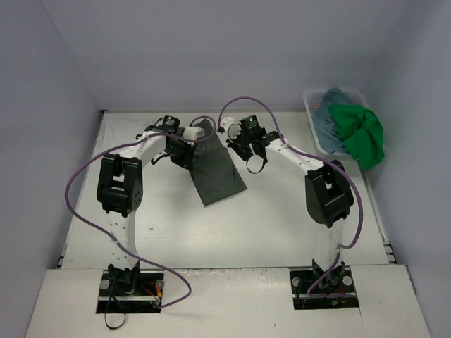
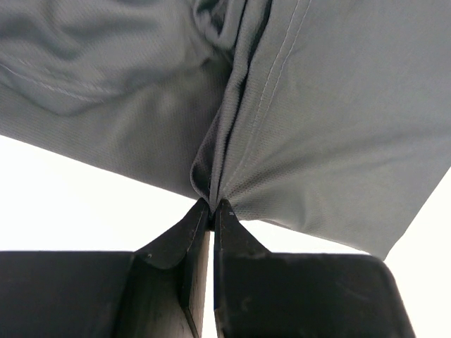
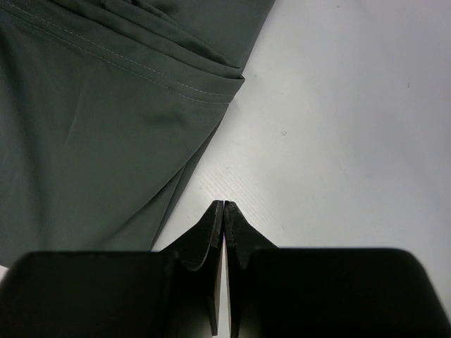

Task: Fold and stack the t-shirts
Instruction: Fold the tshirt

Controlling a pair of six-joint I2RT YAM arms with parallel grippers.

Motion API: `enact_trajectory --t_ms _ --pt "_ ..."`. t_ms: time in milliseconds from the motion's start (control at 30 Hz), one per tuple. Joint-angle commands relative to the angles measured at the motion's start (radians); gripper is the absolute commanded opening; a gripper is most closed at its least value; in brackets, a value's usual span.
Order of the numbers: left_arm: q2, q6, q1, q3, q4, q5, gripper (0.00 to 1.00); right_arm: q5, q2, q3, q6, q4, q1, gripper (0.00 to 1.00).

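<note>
left gripper: jaws fully closed, tips pinching a bunched fold of the dark grey-green t-shirt; in the left wrist view the cloth gathers into a tight ridge right at the fingertips and fans out on both sides, with a stitched hem line running up the right-hand panel; the pinch sits on the shirt's left edge, about midway along its length; the shirt runs as a long dark strip towards the near side, angled a little to the right, its near end lying flat and square-cornered on the table between the two arms; can't tell how much of the pinched edge is lifted off the surface; right gripper: jaws pressed together, nothing between them; its tips are over bare table just beside the shirt's right edge, apart from the cloth; can't tell whether they touch the surface; a folded, stitched hem lies ahead and to the left of it; far right: white mesh basket against the wall, teal-blue t-shirt heaped inside, bright green t-shirt draped over its near rim and hanging outside.
</note>
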State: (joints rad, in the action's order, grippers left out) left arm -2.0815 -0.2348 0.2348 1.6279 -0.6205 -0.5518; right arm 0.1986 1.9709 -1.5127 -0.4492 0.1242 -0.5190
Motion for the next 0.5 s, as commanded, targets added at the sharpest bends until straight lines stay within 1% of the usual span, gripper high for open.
enact_trajectory --t_ms 0,267,300,333,367,400,467 --pt "0.054 -0.034 -0.008 -0.011 -0.024 0.003 0.00 -0.010 -0.012 -0.011 -0.013 -0.018 -0.012 0.00" --pt "0.038 -0.049 -0.009 -0.017 -0.036 0.015 0.00 -0.010 -0.007 -0.007 -0.013 -0.018 -0.012 0.00" --pt "0.035 -0.051 -0.009 -0.013 -0.038 0.016 0.05 -0.007 -0.007 -0.006 -0.013 -0.018 -0.012 0.00" --pt "0.034 -0.049 -0.009 -0.010 -0.041 0.019 0.15 -0.007 -0.004 -0.006 -0.013 -0.018 -0.012 0.00" --pt "0.035 -0.047 -0.009 -0.004 -0.039 0.020 0.35 -0.005 -0.003 -0.006 -0.013 -0.018 -0.012 0.00" --pt "0.037 -0.044 -0.009 -0.002 -0.036 0.021 0.46 -0.004 -0.003 -0.004 -0.014 -0.018 -0.012 0.00" --pt "0.047 -0.037 -0.009 0.003 -0.018 0.032 0.60 -0.002 0.000 -0.003 -0.014 -0.017 -0.013 0.00"
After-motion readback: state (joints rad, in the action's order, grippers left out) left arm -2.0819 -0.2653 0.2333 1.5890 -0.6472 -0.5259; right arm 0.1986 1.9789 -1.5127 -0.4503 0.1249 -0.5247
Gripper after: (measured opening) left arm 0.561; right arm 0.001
